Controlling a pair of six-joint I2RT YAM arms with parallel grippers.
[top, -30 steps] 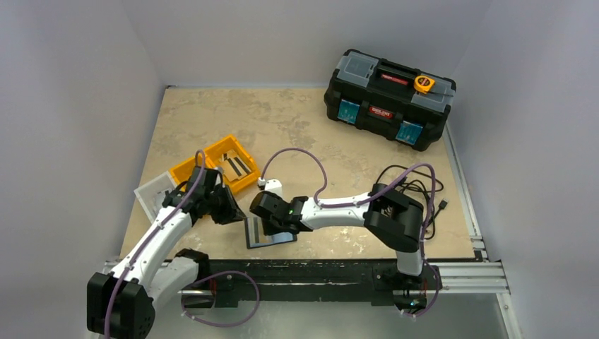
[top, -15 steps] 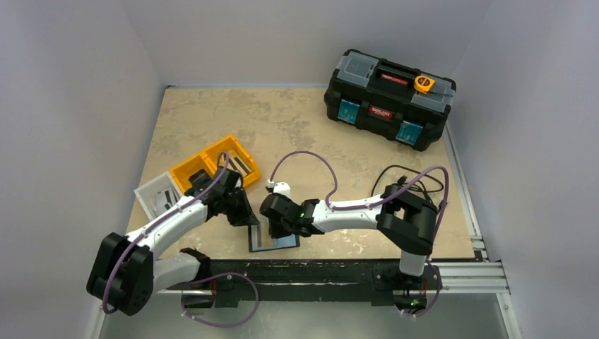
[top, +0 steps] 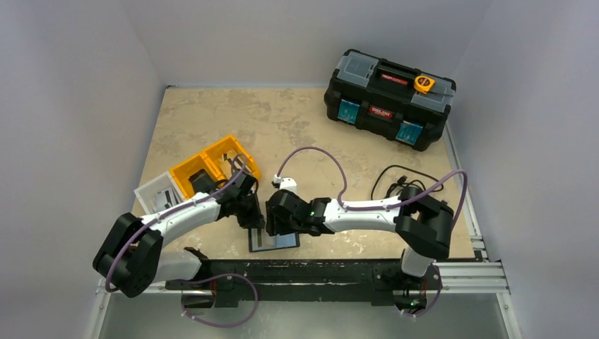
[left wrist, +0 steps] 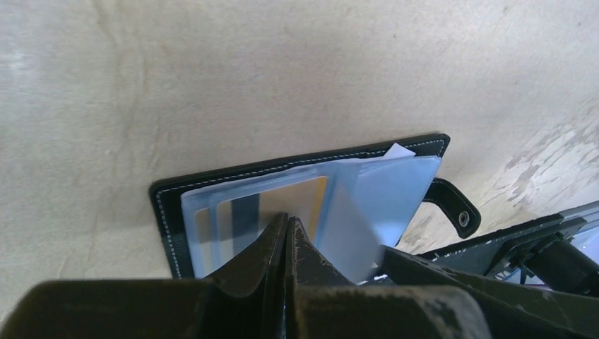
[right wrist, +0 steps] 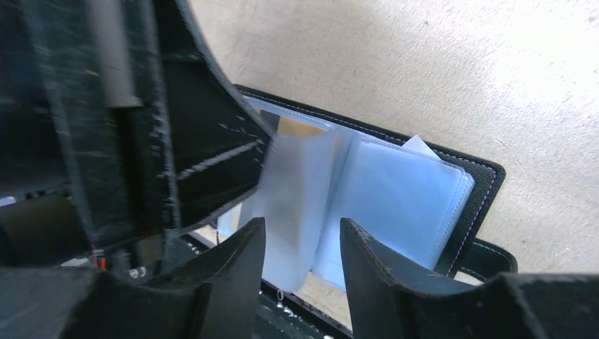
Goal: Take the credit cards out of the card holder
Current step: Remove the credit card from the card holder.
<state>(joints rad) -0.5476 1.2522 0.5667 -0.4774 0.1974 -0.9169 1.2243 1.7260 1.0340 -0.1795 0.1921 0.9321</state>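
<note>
Both arms now lean closer over the open card holder [top: 277, 243], flat on the table [top: 282, 127] by the front edge; the left gripper [left wrist: 286, 220] is now squeezed shut at a yellow card [left wrist: 313, 196], and the right gripper [right wrist: 301, 229] now has its jaws a little apart above the clear pages [right wrist: 399, 201].

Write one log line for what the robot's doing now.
left gripper: shut, tips at card holder | right gripper: open over it | credit cards: not yet out
</note>
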